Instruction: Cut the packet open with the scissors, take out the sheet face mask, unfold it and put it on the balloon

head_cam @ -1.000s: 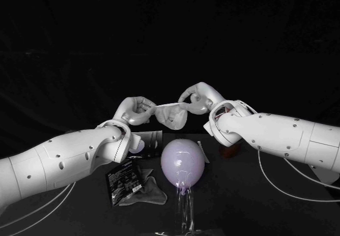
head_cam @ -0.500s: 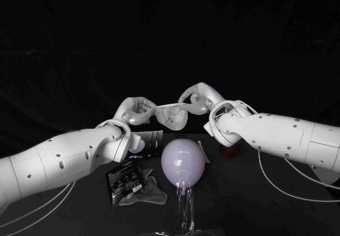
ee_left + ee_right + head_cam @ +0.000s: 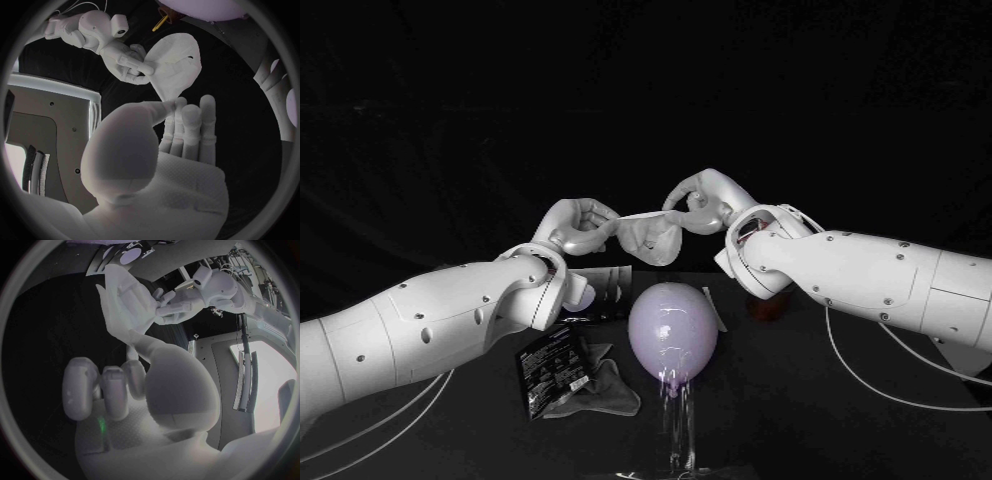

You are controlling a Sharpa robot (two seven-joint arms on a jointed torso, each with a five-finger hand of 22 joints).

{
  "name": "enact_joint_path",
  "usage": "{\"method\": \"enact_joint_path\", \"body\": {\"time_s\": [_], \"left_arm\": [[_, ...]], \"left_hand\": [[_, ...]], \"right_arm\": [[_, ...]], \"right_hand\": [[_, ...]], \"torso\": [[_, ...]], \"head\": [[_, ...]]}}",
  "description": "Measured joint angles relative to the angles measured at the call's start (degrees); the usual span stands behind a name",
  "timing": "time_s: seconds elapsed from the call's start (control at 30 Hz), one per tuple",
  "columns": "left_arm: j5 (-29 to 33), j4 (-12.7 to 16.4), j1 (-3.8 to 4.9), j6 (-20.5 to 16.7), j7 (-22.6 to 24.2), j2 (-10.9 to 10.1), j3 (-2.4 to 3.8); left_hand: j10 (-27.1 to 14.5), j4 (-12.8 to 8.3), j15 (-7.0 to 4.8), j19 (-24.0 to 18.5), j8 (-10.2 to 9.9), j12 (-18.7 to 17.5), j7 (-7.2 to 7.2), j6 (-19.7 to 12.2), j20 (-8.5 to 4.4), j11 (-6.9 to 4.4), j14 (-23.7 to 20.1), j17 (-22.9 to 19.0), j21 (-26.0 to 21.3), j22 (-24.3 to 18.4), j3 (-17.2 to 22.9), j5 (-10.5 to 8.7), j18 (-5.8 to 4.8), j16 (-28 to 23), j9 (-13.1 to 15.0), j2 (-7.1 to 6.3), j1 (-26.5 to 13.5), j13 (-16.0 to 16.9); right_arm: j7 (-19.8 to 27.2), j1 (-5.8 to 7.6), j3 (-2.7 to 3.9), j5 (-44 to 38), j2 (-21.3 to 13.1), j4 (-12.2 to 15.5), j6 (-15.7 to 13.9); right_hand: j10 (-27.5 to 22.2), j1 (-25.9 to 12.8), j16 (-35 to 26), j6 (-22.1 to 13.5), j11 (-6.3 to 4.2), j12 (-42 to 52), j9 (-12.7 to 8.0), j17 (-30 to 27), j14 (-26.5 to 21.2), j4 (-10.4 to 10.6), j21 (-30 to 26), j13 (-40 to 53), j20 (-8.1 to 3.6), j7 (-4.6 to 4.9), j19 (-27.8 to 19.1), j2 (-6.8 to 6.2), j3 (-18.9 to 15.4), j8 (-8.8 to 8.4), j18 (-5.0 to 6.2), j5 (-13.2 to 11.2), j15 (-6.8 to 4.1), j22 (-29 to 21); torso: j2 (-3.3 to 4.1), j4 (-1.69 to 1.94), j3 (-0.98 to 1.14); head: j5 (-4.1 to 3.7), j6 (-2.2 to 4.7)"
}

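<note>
1. Black table [image 3: 848,420] under a black backdrop: a pale purple balloon [image 3: 672,330] stands upright on a clear stand [image 3: 678,430], so its front is open to a drape from above.
2. The left hand [image 3: 577,228] pinches one edge of the sheet face mask [image 3: 646,235], and the right hand [image 3: 704,198] pinches the opposite edge.
3. The mask hangs spread between the two hands, above and beyond the balloon and apart from it. Holding it by two edges probably serves to pull the folds open before lowering it.
4. The black packet [image 3: 545,368] lies flat to the left of the balloon with a crumpled dark grey cloth just beside it. Both look set aside, clear of the balloon.
</note>
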Motion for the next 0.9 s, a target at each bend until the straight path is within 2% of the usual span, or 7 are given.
{"method": "enact_joint_path", "body": {"time_s": [0.03, 0.17, 0.3, 0.4, 0.6, 0.8, 0.9], "left_arm": [[-0.01, 0.00, 0.02, 0.04, -0.02, 0.02, 0.00], [-0.04, -0.04, 0.30, 0.18, -0.07, 0.09, 0.00], [-0.11, -0.20, 1.00, 0.34, -0.10, 0.22, -0.01], [-0.26, -0.37, 1.94, 0.53, -0.16, 0.36, -0.01], [-0.81, -0.53, 3.50, 1.05, -0.47, 0.57, 0.01], [-1.46, -0.65, 4.34, 1.80, -1.09, 0.81, 0.01], [-1.81, -0.70, 4.55, 2.23, -1.46, 0.92, 0.01]], "left_hand": [[0.00, 0.00, 0.00, 0.00, 0.00, 0.00, 0.00, 0.00, 0.00, 0.00, 0.00, 0.00, 0.00, 0.00, 0.00, 0.00, -0.01, 0.00, 0.00, 0.00, 0.00, 0.00], [0.00, 0.00, 0.00, 0.00, 0.03, 0.00, 0.00, 0.00, 0.00, 0.00, 0.00, -0.01, 0.00, 0.05, 0.00, -0.09, -0.09, 0.00, 0.00, -0.07, -0.07, -0.01], [0.00, -0.17, 0.01, 0.00, 0.04, 0.00, 0.00, 0.00, 0.00, 0.00, 0.00, 0.06, 0.00, 0.05, 0.17, -0.10, -0.11, 0.00, 0.00, -0.08, -0.07, 0.00], [0.00, -0.25, 0.01, 0.00, 0.11, 0.00, 0.00, 0.00, 0.00, 0.00, -0.01, 0.25, 0.00, 0.10, 0.24, -0.08, -0.13, 0.00, 0.00, -0.15, -0.15, 0.06], [0.00, -0.29, 0.00, 0.00, 0.12, 0.00, 0.00, 0.00, 0.00, 0.00, 0.41, 0.78, 0.05, 0.15, 0.28, 0.07, -0.16, 0.23, 0.00, -0.22, -0.22, 0.06], [0.00, -0.41, -0.01, 0.00, 0.11, 0.00, 0.01, 0.01, 0.00, 0.00, 0.41, 0.99, 0.23, 0.20, 0.39, 0.07, -0.18, 0.56, 0.00, -0.23, -0.22, 0.06], [0.00, -0.40, 0.00, 0.00, 0.11, 0.00, 0.01, 0.01, 0.00, 0.00, 0.41, 0.99, 0.23, 0.20, 0.39, 0.06, -0.19, 0.56, 0.00, -0.23, -0.22, 0.05]], "right_arm": [[-0.04, 0.00, 0.00, 0.00, 0.05, -0.06, 0.11], [-0.21, 0.00, -0.02, -0.03, 0.18, -0.34, 0.53], [-0.38, -0.02, -0.05, -0.07, 0.21, -0.55, 0.94], [-0.56, -0.07, -0.09, -0.16, 0.21, -0.57, 1.34], [-0.84, -0.33, -0.19, -0.59, 0.01, -0.06, 2.04], [-0.94, -0.41, -0.19, -0.99, -0.44, 0.48, 2.27], [-0.94, -0.42, -0.20, -1.13, -0.63, 0.64, 2.27]], "right_hand": [[-0.20, 0.00, 0.00, 0.00, -0.20, -0.43, -0.08, 0.00, -0.09, 0.00, -0.29, 0.00, 0.14, 0.00, -0.14, 0.00, 0.00, 0.00, 0.00, 0.00, 0.09, 0.00], [-2.04, -0.31, -0.25, -0.93, 0.22, -3.16, -0.47, 0.01, -0.09, -0.14, -1.09, -0.03, 0.50, 0.56, -0.51, -0.29, -0.35, -0.69, -0.01, 0.01, 0.09, 0.00], [-2.10, -0.31, -0.45, -0.94, 0.28, -3.42, -0.65, 0.04, -0.09, -0.07, -1.09, -0.04, 0.50, 0.57, -0.51, -0.29, -0.41, -0.69, -0.01, 0.01, 0.09, 0.00], [-2.34, -0.31, -0.45, -1.20, 0.53, -3.64, -0.76, 0.04, 0.12, -0.07, -1.46, -0.03, 0.71, 0.82, -0.71, -0.29, -0.41, -0.96, -0.01, 0.01, 0.31, -0.01], [-2.34, -0.54, -0.46, -1.21, 0.53, -3.65, -0.91, 0.04, 0.12, -0.08, -1.47, 0.00, 0.71, 0.82, -0.71, -0.52, -0.73, -1.01, -0.01, 0.01, 0.31, -0.03], [-2.34, -0.54, -0.59, -1.23, 0.53, -3.65, -1.01, 0.03, 0.11, -0.08, -1.46, 0.01, 0.71, 0.79, -0.71, -0.52, -0.73, -1.01, -0.02, 0.01, 0.31, -0.04], [-2.27, -0.70, -0.65, -0.90, 0.46, -2.89, -1.00, 0.00, 0.11, -0.08, -0.60, 0.01, 0.71, 0.33, -0.71, -0.33, -0.73, -1.02, -0.01, 0.01, 0.31, -0.04]], "torso": [[0.00, 0.00, 0.00], [0.00, -0.02, 0.00], [0.00, -0.02, 0.00], [0.00, -0.02, 0.00], [-0.01, -0.03, 0.01], [-0.03, -0.05, 0.03], [-0.03, -0.07, 0.03]], "head": [[0.00, 0.03], [-0.02, 0.15], [0.03, 0.21], [0.10, 0.28], [0.25, 0.27], [0.30, 0.17], [0.32, 0.14]]}}
